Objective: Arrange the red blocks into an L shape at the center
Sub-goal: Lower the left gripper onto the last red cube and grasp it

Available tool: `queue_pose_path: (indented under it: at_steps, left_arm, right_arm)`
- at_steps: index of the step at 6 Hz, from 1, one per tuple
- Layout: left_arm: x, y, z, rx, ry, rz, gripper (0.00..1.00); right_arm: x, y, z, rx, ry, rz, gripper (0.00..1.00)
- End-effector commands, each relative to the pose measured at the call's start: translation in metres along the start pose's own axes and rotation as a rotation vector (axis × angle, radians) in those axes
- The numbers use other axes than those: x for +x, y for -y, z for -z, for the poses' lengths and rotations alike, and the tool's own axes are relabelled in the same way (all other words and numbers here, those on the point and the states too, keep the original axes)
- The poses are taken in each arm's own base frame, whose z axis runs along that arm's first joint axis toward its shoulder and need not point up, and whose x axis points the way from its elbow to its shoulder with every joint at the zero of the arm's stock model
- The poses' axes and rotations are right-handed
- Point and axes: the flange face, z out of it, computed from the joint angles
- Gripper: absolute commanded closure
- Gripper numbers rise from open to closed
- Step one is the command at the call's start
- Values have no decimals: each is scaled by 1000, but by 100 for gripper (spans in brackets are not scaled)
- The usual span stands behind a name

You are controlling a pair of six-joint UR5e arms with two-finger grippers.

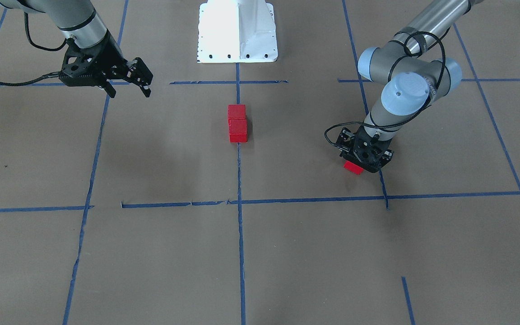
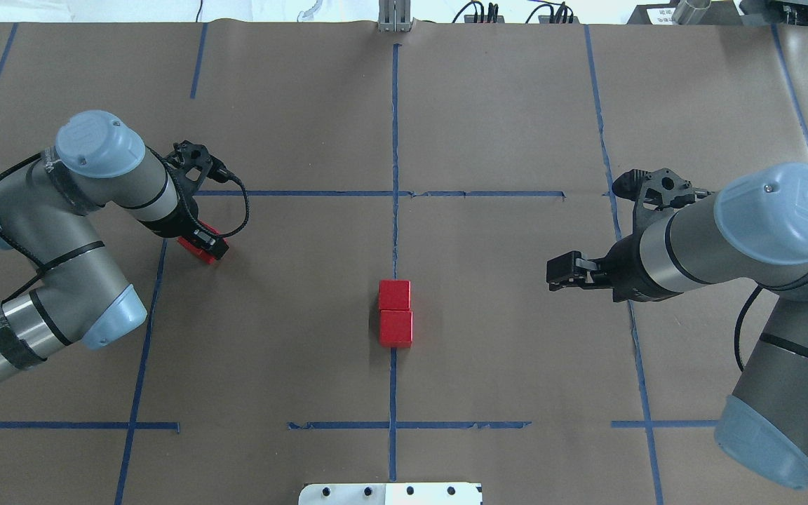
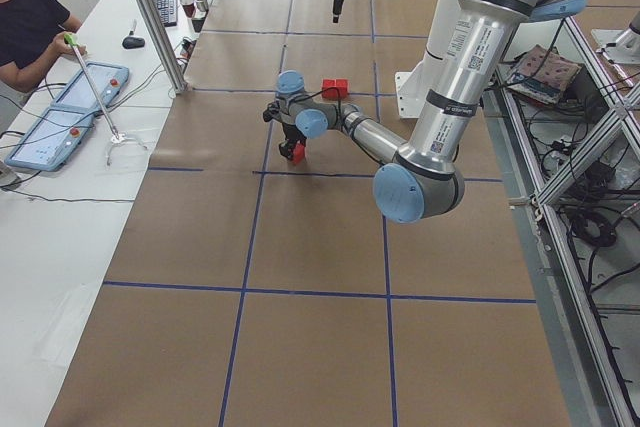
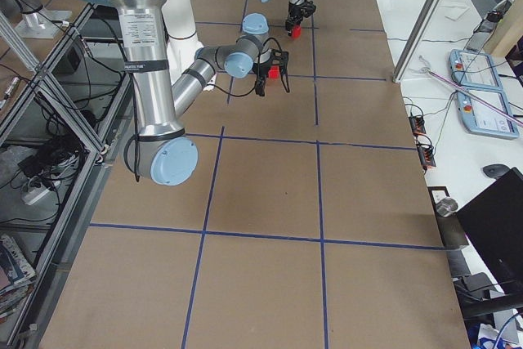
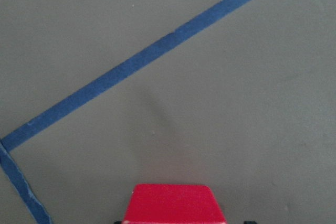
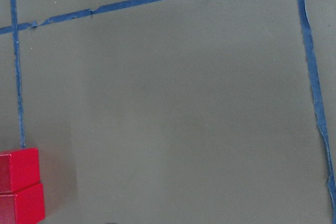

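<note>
- Two blocks [image 2: 395,312] sit touching along the middle tape line [image 2: 395,140], probably the L's long leg.
- Left hand [image 2: 206,245] grips the third block [image 1: 353,168]; right hand [image 1: 131,95] hangs wide, empty.

Even, diffuse light; red blocks [image 1: 237,123] cast soft shadows; white base [image 1: 237,31] glares.

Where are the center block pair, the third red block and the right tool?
center block pair [image 2: 395,311], overhead view, on the seam where the two red cubes touch.
third red block [image 1: 353,168], front-facing view, on its exposed red face.
right tool [image 1: 130,91], front-facing view, midway between its spread fingertips.
</note>
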Motion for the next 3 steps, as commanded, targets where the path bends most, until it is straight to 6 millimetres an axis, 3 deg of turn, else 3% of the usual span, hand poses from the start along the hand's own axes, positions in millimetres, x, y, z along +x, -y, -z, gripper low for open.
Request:
queue_pose_path:
  at_steps: [1,2,3]
  left_arm:
    - [5,3,5,10,-7,-7,79]
    - [14,13,16,31,-15,-5,97]
    - [31,27,30,60,-34,105,99]
  right_arm:
    - [-1,-1,3,1,5,2,0]
    - [-2,-2,7,4,12,4,0]
    - [-2,-3,7,3,14,6,0]
